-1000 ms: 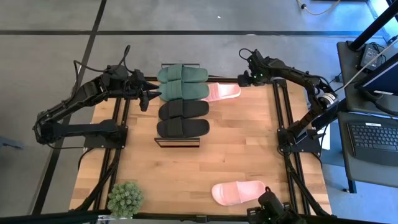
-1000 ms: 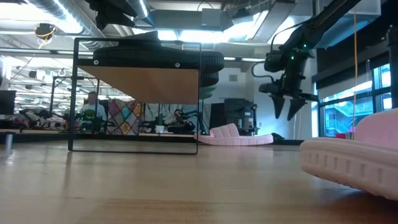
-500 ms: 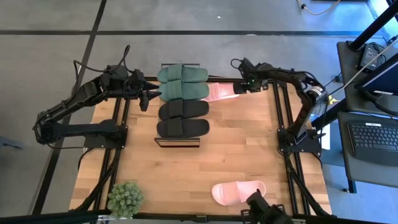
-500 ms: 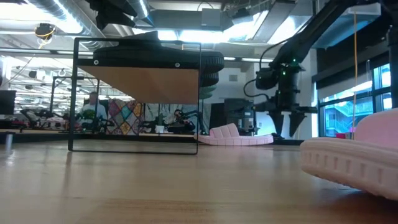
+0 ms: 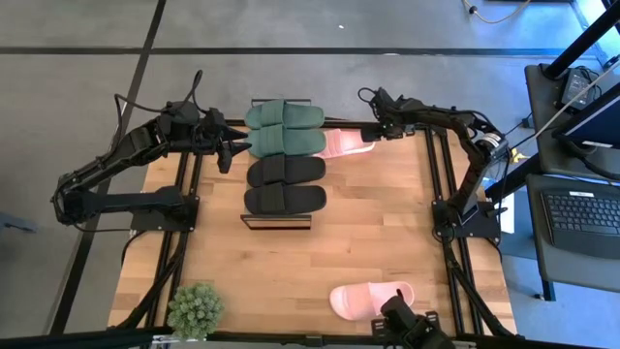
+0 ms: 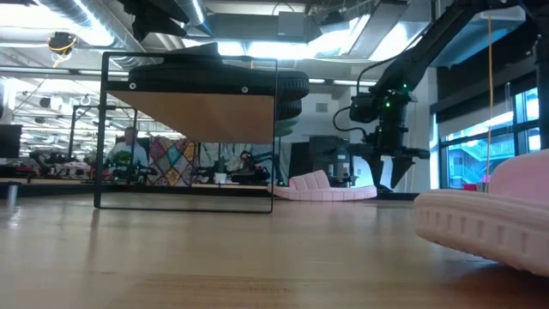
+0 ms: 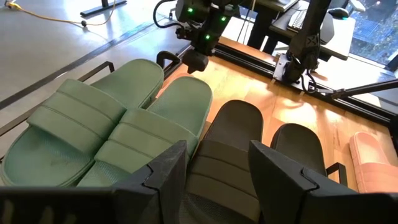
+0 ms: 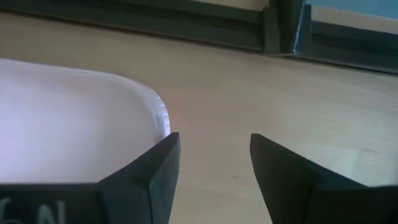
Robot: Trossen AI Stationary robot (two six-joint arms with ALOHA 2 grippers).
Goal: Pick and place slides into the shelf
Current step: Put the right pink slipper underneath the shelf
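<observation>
The right arm reaches from its base at the table's three o'clock edge up and across to the far edge, its forearm stretched toward eleven o'clock and its wrist bent steeply down, so that the right gripper (image 5: 376,132) hangs just above the wooden tabletop (image 5: 368,223) at the heel end of a pale pink slide sandal (image 5: 346,143) lying beside the rack. Its two dark fingers (image 8: 146,180) stand apart with bare wood between them and grip nothing; the pink sandal's rounded edge (image 8: 74,118) sits just beside one finger, and I cannot tell whether it touches. In the low view the gripper (image 6: 383,176) points straight down next to the pink sandal (image 6: 322,186). The left arm lies folded along the table's nine o'clock side, elbow low, its forearm level and aimed toward three o'clock, with the left gripper (image 5: 232,147) halted just beside the small shoe rack with a black metal frame (image 5: 276,222). Its fingers (image 7: 168,171) are spread and empty. On the rack's top sit a pair of dark green slides (image 5: 284,129) and, toward six o'clock of them, a pair of black slides (image 5: 285,184). A second pale pink slide (image 5: 368,299) lies well apart near the six o'clock edge, and a small green potted plant (image 5: 195,309) stands at about seven o'clock.
</observation>
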